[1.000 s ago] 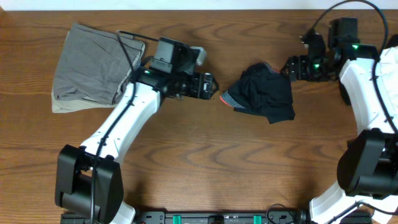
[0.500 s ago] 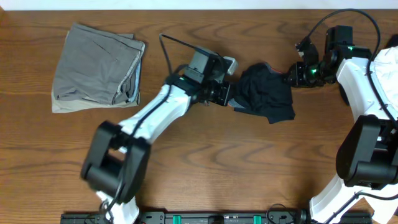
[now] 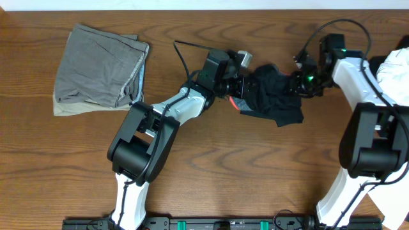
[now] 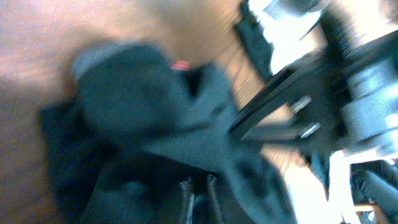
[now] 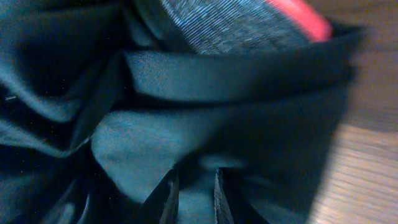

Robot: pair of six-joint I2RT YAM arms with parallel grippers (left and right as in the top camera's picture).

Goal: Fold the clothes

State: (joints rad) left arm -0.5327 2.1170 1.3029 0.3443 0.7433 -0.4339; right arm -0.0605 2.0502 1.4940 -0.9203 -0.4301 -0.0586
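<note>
Crumpled black garment point(image 3: 273, 96), red-grey band point(image 3: 234, 102) leftward

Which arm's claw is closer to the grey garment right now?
Left. The left gripper is at the near edge of the black garment, right of the grey garment; the right gripper is at its far edge.
</note>
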